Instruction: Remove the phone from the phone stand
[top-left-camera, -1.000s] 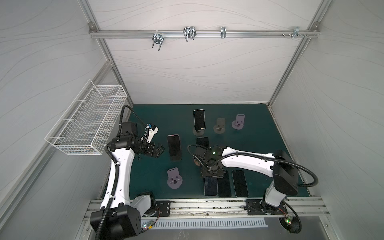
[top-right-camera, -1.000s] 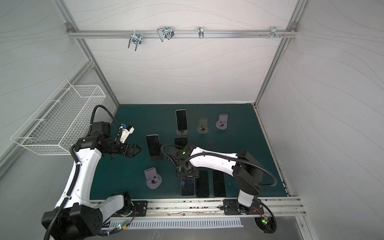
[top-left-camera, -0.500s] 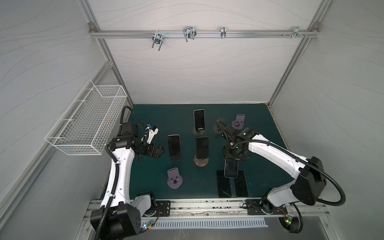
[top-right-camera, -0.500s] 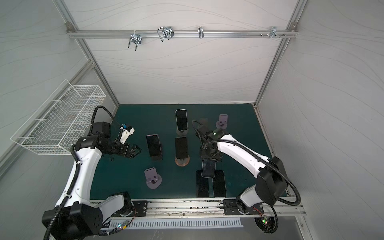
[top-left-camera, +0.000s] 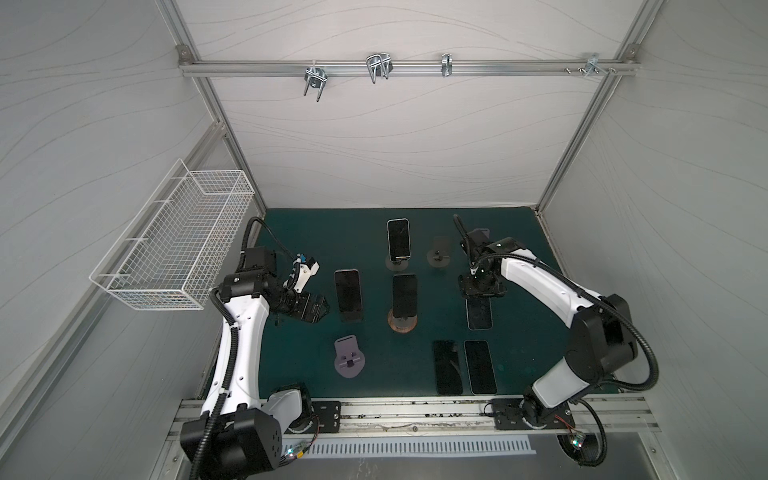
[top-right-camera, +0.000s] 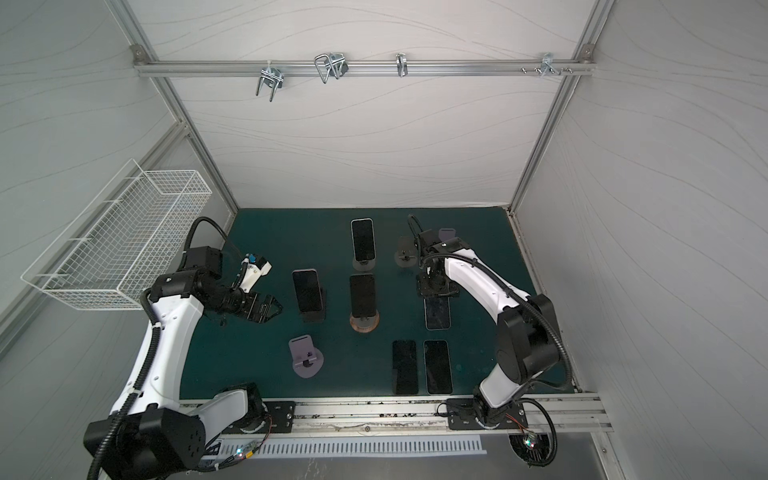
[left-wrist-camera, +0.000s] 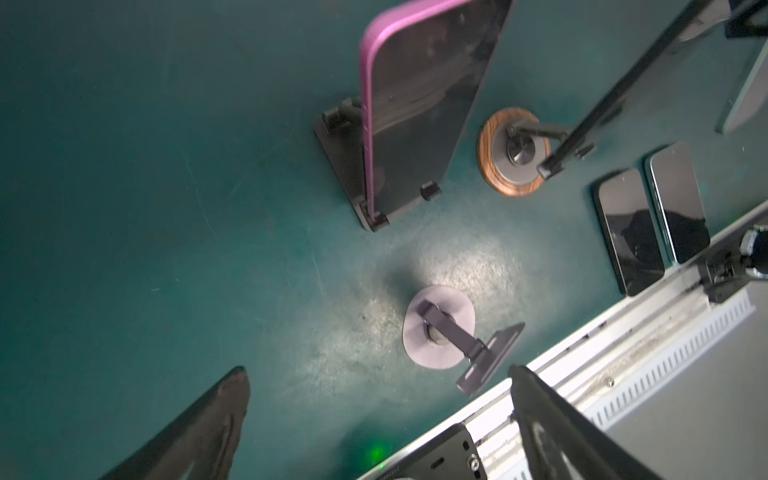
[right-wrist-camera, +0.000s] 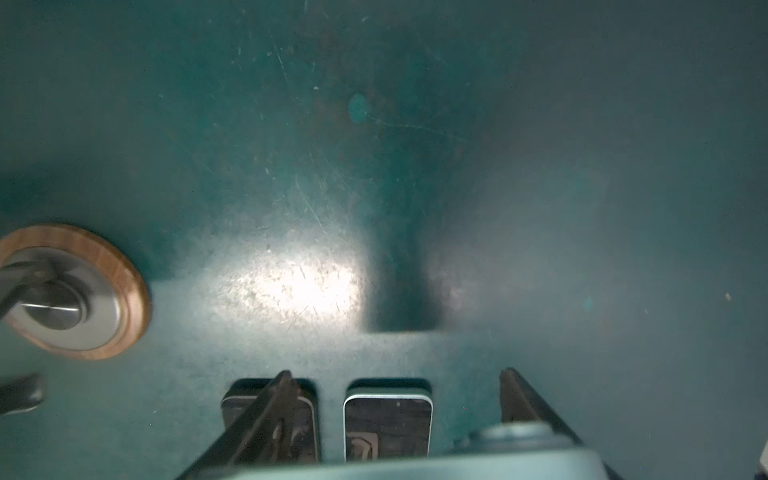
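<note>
Right jaws: right gripper (top-left-camera: 482, 291) clamped across the held phone (top-left-camera: 478, 312), clear of every stand.
Left jaws: left gripper (top-left-camera: 320, 308) spread wide, empty.
Phone on stand: pink-cased phone (top-left-camera: 348, 293) leans on black stand (left-wrist-camera: 340, 166), just ahead of the left jaws, long axis tilted upright.
Nearer arm: left, by my judgement.

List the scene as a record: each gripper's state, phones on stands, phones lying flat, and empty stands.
left gripper: open, empty, beside pink-edged phone
right gripper: shut on pale blue phone, above the mat
phones on stands: pink-edged phone; middle phone on wood-based stand; back phone
phones flat: dark flat phone; pale-rimmed flat phone
empty stands in clear view: purple stand; grey stand
</note>
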